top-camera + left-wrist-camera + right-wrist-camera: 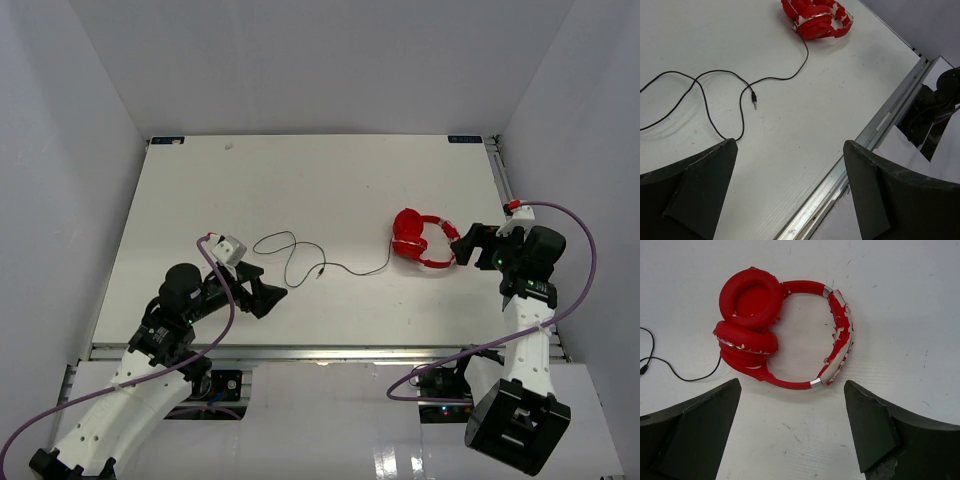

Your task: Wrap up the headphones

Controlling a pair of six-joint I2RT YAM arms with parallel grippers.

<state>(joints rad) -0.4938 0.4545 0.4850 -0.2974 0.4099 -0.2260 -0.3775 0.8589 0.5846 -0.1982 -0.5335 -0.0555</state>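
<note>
Lying flat on the white surface point(300, 180), the headphones point(420, 238) sit toward 3 o'clock from its middle in the top view; the two padded ear cups are folded close together, touching, at the 9 o'clock end, and the headband arcs away toward 3 o'clock, its red coating flaked along the outer curve in the right wrist view point(747, 335).

The right gripper point(462, 247) is just beside the headband at 3 o'clock, its jaws spread wide and nothing between them; from its own camera point(792, 385) the headphones lie at 12 o'clock ahead of the fingers, apart from them.

The thin black cord point(355, 271) leaves the cups and trails loose across the surface toward 9 o'clock, curling into an open loop; its plug point(754, 100) lies free on the surface near the loop.

The left gripper point(270, 290) is at 8 o'clock from the surface's middle, jaws parted and empty; in its wrist view point(790, 145) a bend of the cord point(777, 77) comes near the left-hand finger, though the finger is well above it and they do not touch.
</note>
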